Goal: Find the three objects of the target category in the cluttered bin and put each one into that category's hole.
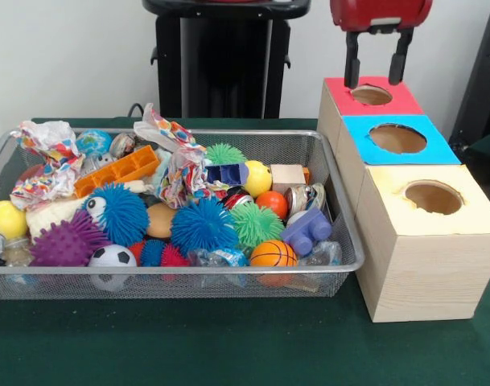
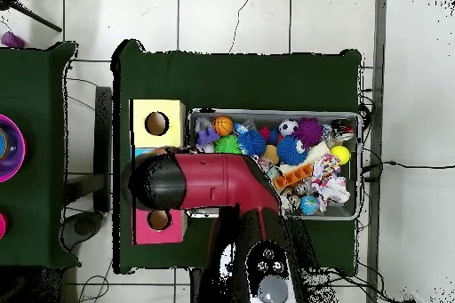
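Note:
The wire mesh bin [image 1: 188, 270] fills the left of the front view, heaped with toys; it also shows in the overhead view [image 2: 275, 112]. One printed paper wad [image 1: 47, 157] lies at the bin's left end. Another [image 1: 160, 127] is at the back middle, with one [image 1: 184, 173] just in front of it. The yellow-topped box's hole [image 1: 433, 197] is nearest the camera on the right, and shows in the overhead view [image 2: 156, 123]. My gripper [image 1: 376, 72] hangs open and empty above the blue-topped box. In the overhead view the arm [image 2: 204, 182] hides most of that box.
The blue-topped box [image 1: 397, 138] stands between the red and yellow ones. The bin holds spiky balls [image 1: 203, 225], an orange tray [image 1: 116, 170], a soccer ball [image 1: 112, 257] and a small basketball [image 1: 273, 253]. The pedestal [image 1: 220, 56] stands behind. A second table [image 2: 31, 153] lies to the left overhead.

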